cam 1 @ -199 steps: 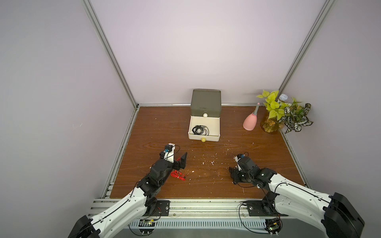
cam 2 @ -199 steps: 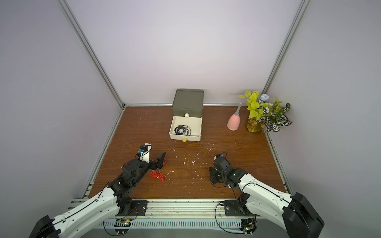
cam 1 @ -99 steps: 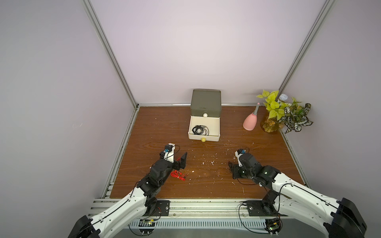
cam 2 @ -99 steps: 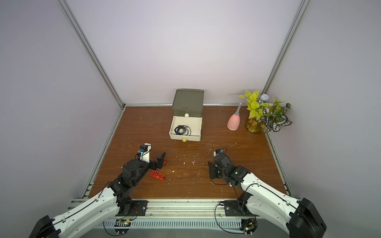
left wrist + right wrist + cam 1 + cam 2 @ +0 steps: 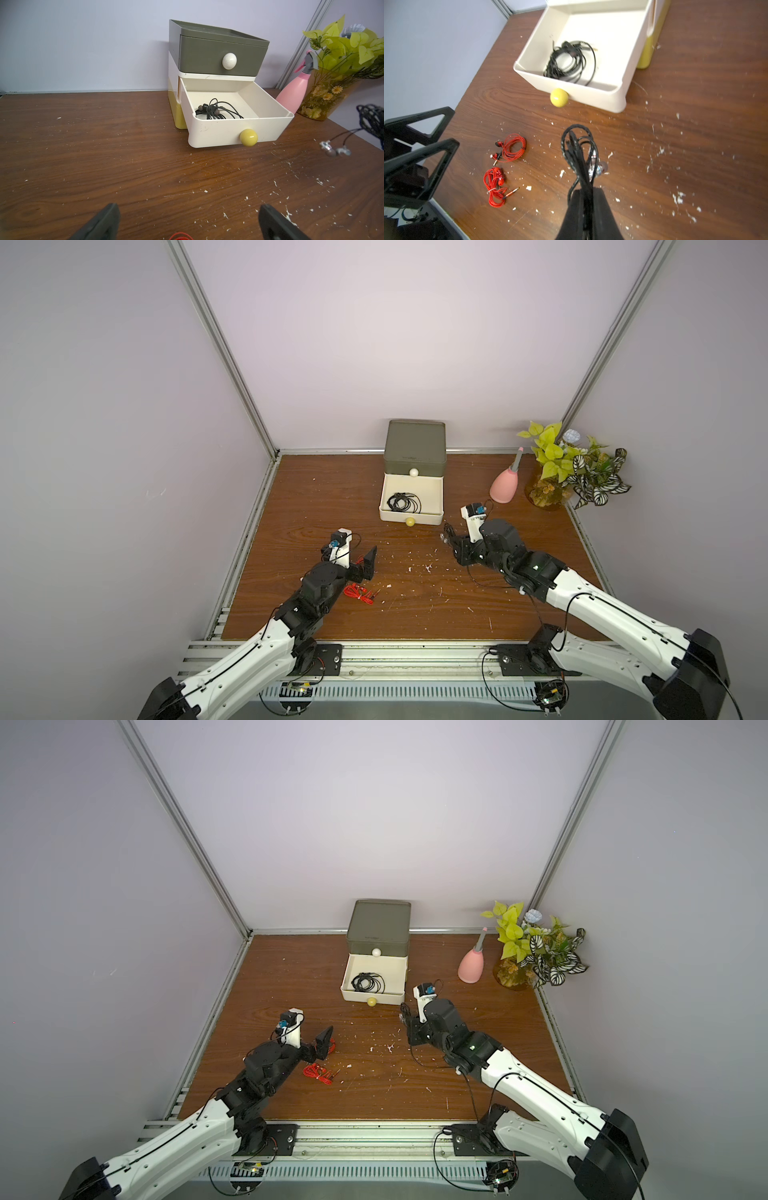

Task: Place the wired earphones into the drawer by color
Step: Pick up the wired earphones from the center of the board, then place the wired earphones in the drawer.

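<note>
The drawer [image 5: 414,448] box stands at the back, its cream middle drawer [image 5: 438,499] pulled out with one black wired earphones bundle [image 5: 403,502] inside. My right gripper [image 5: 584,193] is shut on another black bundle [image 5: 579,149], whose silver buds dangle above the table just right of the open drawer's front. Two red bundles lie on the table, one [image 5: 513,147] beside the other [image 5: 494,187]. My left gripper [image 5: 189,209] hovers open over them, and a red coil [image 5: 180,236] shows just behind its fingers.
A pink spray bottle [image 5: 505,487] and a potted plant [image 5: 569,464] stand at the back right. White crumbs [image 5: 415,564] are scattered over the brown table [image 5: 316,497]. Walls close in on three sides.
My right gripper has moved forward and left toward the open drawer, carrying the black bundle. The left arm has stayed still.
</note>
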You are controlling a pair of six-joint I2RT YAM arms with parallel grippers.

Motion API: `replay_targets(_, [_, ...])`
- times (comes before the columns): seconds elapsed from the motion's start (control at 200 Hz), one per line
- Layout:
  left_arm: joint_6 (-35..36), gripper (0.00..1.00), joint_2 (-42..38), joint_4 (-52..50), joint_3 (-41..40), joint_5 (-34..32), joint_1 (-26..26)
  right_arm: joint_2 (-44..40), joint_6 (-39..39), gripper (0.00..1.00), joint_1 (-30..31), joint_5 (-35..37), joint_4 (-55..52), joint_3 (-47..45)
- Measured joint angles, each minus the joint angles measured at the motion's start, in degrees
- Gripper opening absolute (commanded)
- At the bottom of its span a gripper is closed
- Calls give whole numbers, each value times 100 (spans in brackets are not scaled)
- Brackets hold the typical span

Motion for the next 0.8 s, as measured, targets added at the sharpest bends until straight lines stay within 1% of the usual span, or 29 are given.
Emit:
replay_targets(0.175, [15,100,-2,-2,0,0,0,313,-638,0,0,142,599,345])
replay_targets(0.36, [20,100,-4,0,0,0,0,957,-1119,0,-168,142,1049,839])
replay_targets(0.606, [22,100,-4,13,-2,0,0,1869,-1447,0,-450,-4,1403,1414])
replay_targets(0.801, [37,100,-4,20,-4,-4,0,2479,-1556,0,-599,-155,1611,1659])
